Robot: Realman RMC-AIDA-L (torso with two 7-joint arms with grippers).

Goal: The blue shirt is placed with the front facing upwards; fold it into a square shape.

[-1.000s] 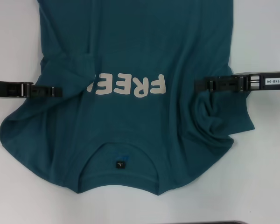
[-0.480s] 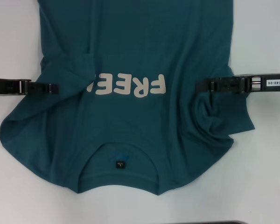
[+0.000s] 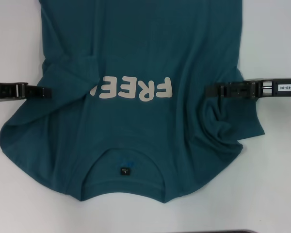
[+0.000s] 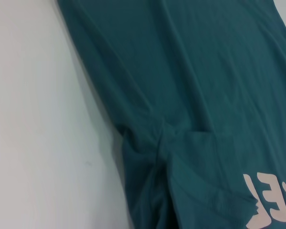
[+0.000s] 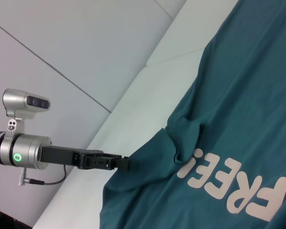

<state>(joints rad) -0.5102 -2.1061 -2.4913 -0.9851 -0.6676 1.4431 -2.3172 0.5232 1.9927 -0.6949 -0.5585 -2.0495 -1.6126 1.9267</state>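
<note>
The blue shirt (image 3: 136,48) lies front up on the white table, neckline nearest me, with cream "FREE!" lettering (image 3: 133,88) and a small black tag (image 3: 124,171) inside the collar. On the left, its sleeve (image 3: 75,68) is folded inward over the chest and hides part of the lettering. The other sleeve (image 3: 230,121) is bunched at the right edge. My left gripper (image 3: 48,91) hovers at the shirt's left edge, level with the lettering. My right gripper (image 3: 208,90) reaches over the right edge at the same height. The right wrist view shows the left gripper (image 5: 121,163) at the cloth's border.
Bare white table (image 3: 274,170) surrounds the shirt on the left, right and near sides. The shirt's hem runs out of the head view at the far side. A dark edge (image 3: 218,231) shows at the bottom of the head view.
My left gripper has drawn back to the left, off the shirt's body toward its edge. The right gripper has barely shifted. The shirt lies as before.
</note>
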